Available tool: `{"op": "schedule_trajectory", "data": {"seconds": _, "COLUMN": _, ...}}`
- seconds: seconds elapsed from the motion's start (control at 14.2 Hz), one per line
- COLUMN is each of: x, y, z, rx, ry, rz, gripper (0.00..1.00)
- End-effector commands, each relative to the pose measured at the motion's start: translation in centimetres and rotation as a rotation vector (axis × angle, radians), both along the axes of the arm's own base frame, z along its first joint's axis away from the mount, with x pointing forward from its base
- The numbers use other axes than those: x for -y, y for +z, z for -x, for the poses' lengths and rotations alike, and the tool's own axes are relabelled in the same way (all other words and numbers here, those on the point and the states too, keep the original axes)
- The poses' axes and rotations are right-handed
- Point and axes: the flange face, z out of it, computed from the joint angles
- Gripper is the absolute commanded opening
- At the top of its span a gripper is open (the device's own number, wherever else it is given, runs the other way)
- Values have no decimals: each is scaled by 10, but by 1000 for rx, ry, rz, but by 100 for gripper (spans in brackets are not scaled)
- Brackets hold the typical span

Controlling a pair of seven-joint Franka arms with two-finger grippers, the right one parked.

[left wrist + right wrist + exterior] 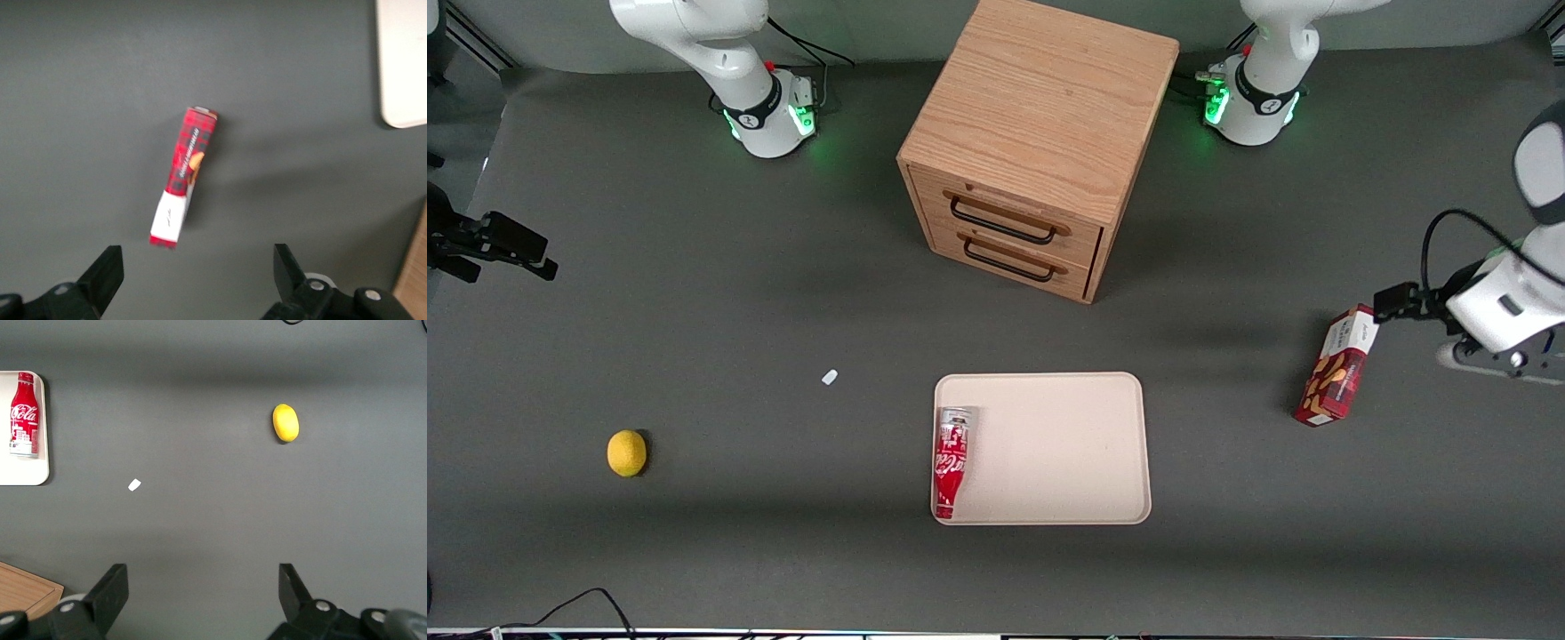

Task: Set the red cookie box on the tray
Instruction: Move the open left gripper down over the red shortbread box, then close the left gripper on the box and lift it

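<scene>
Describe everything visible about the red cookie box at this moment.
The red cookie box is a slim rectangular carton, apparently cardboard, dark red plaid with tan cookie pictures and a white end panel. It looks closed and undamaged. It rests on the dark table toward the working arm's end, well apart from the tray, lying at a slant. Nothing grips it: the gripper hovers above with fingers open, not touching the box.

The working arm's glossy white rounded shell (1507, 302) carries a thin black cable (1449, 227) looping over it and a dark grey joint cap (1543, 169). Its white base (1249, 98) wears a black band, glowing green lights and a small red button. The black two-finger gripper (197, 257), above the working arm's end of the dark grey table (1227, 533), has wedge-shaped fingers (107, 270) spread wide and silver screws (311, 285) on its mounts.
</scene>
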Motion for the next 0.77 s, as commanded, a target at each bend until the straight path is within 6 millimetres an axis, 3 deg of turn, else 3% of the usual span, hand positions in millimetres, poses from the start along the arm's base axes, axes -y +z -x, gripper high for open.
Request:
{"op": "schedule_trajectory", "data": {"seconds": 0.0, "x": 0, "y": -51, "z": -6, "rx": 40, "ry": -59, "rz": -37, "gripper": 100}}
{"op": "schedule_trajectory", "data": {"seconds": 0.21, "x": -2, "y": -114, "z": 6, "rx": 60, "ry": -129, "rz": -32, "gripper": 100}}
{"op": "schedule_trajectory", "data": {"seconds": 0.35, "x": -3, "y": -146, "z": 13, "rx": 66, "ry": -168, "rz": -30, "gripper": 100}}
{"op": "schedule_trajectory", "data": {"seconds": 0.7, "x": -17, "y": -199, "z": 29, "rx": 81, "ry": -290, "rz": -28, "gripper": 100}}
